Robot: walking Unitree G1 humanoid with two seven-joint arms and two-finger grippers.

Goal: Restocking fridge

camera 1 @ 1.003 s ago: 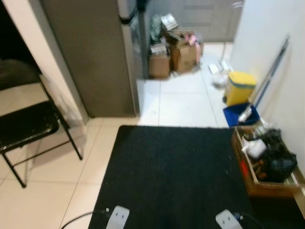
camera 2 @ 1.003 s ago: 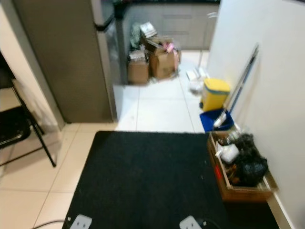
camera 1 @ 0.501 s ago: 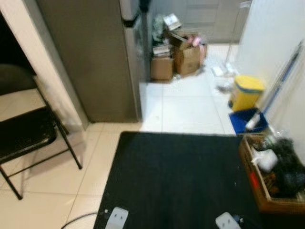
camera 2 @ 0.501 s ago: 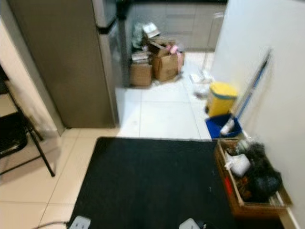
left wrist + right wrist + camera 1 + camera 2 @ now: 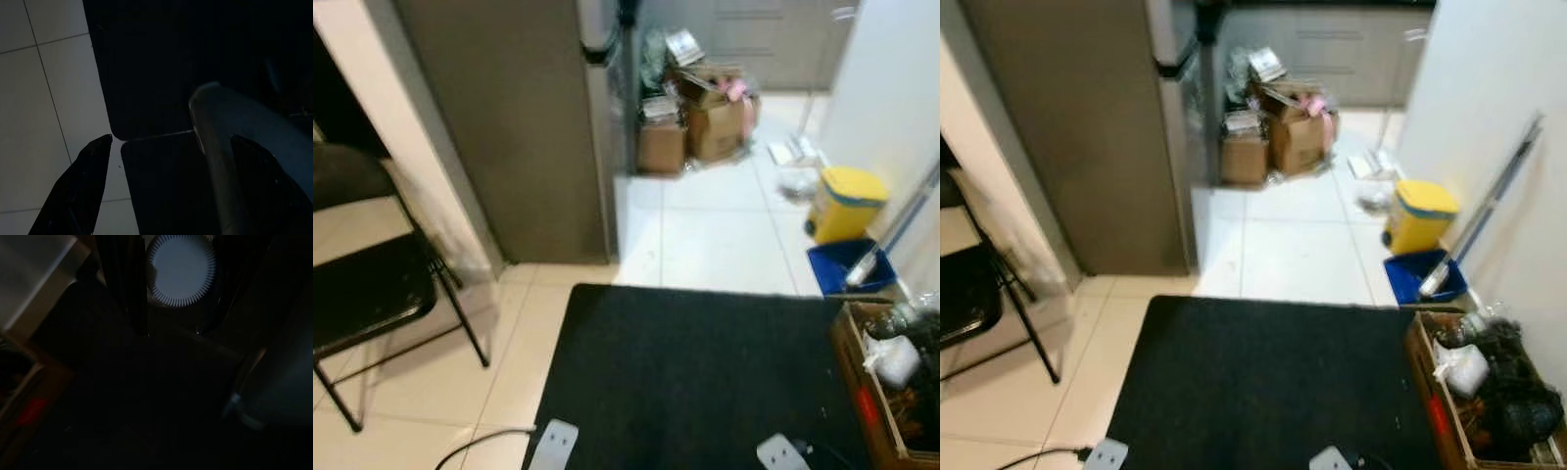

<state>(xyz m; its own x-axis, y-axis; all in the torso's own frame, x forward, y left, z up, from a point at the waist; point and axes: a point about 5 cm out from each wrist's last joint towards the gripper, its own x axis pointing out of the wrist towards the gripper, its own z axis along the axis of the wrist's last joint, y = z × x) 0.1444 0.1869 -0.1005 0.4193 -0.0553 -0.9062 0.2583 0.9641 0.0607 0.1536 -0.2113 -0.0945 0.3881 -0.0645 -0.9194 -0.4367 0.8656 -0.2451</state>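
Observation:
A tall fridge [image 5: 519,127] stands ahead on the left, its grey-brown side facing me and its silver door edge [image 5: 599,117] shut. My left gripper [image 5: 171,161] hangs low over the corner of the black mat [image 5: 161,73] and pale tiles, its two black fingers [image 5: 80,186] wide apart with nothing between them. The right wrist view is very dark: a round white ribbed disc [image 5: 182,270] shows above dark floor, and the right gripper's state cannot be made out.
A black mat [image 5: 695,372] lies before me. A black folding chair [image 5: 372,284] stands left. Cardboard boxes [image 5: 705,122] pile up past the fridge. Along the right wall sit a yellow bin [image 5: 847,201], a blue dustpan [image 5: 850,266] and a wooden crate [image 5: 891,392]. A cable [image 5: 484,446] crosses the tiles.
The whole picture has shifted right and down, so the camera has turned left and come nearer the fridge. The things on the floor have stayed where they were.

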